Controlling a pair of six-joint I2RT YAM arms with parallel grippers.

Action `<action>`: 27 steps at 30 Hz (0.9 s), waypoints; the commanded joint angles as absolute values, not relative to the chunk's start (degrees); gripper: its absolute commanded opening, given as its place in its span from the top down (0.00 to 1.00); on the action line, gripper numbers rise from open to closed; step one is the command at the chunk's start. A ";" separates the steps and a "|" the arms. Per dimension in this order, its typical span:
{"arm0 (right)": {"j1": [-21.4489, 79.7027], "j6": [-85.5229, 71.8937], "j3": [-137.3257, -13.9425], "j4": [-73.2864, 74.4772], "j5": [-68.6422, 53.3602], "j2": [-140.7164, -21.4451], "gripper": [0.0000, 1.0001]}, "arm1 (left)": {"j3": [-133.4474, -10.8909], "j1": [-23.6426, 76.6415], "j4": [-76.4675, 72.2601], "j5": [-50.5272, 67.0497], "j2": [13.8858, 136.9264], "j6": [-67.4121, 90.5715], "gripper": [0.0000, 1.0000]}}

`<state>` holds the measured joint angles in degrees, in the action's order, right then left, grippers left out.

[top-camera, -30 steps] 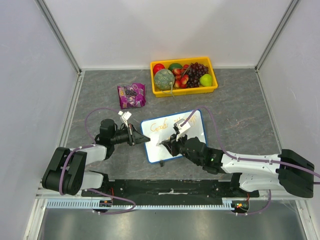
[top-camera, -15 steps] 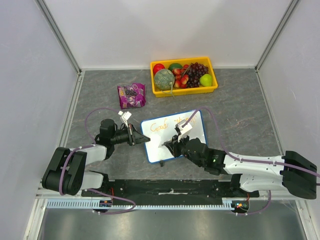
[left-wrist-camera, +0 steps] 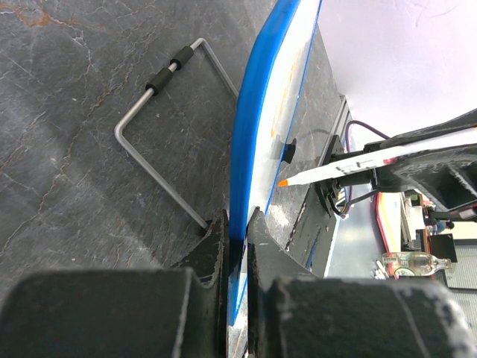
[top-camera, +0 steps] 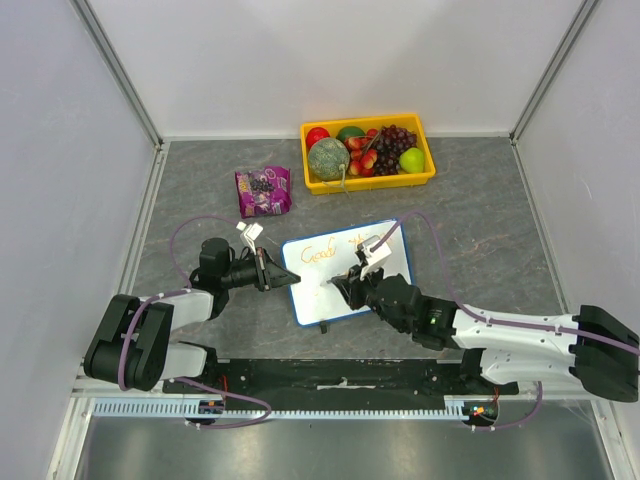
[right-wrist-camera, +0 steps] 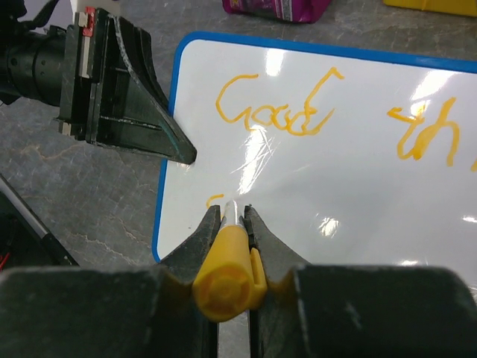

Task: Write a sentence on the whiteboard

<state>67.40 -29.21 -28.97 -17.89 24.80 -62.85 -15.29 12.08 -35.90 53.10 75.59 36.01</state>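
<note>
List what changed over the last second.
The right gripper, shut on the marker, edged slightly rightward over the whiteboard, its elbow swinging outward. Nothing was taken or released. The left gripper stays clamped on the whiteboard's left edge; whiteboard, yellow tray and purple bag unmoved.

Glossy whiteboard (right-wrist-camera: 358, 186), dull stone-look table (left-wrist-camera: 67, 112)
I see glare on its smooth face, a blue plastic rim (left-wrist-camera: 250, 149), a metal wire stand (left-wrist-camera: 119, 134), a yellow plastic marker (right-wrist-camera: 223, 276).
</note>
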 commanded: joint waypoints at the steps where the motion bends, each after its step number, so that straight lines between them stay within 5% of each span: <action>1: 67.50 -27.60 -32.43 -18.02 28.30 -61.17 1.00 | -15.03 11.78 -30.94 44.03 76.29 33.14 0.98; 27: 67.50 -27.69 -31.82 -17.23 27.60 -65.74 1.00 | -15.03 11.86 -30.85 44.12 76.11 33.13 0.98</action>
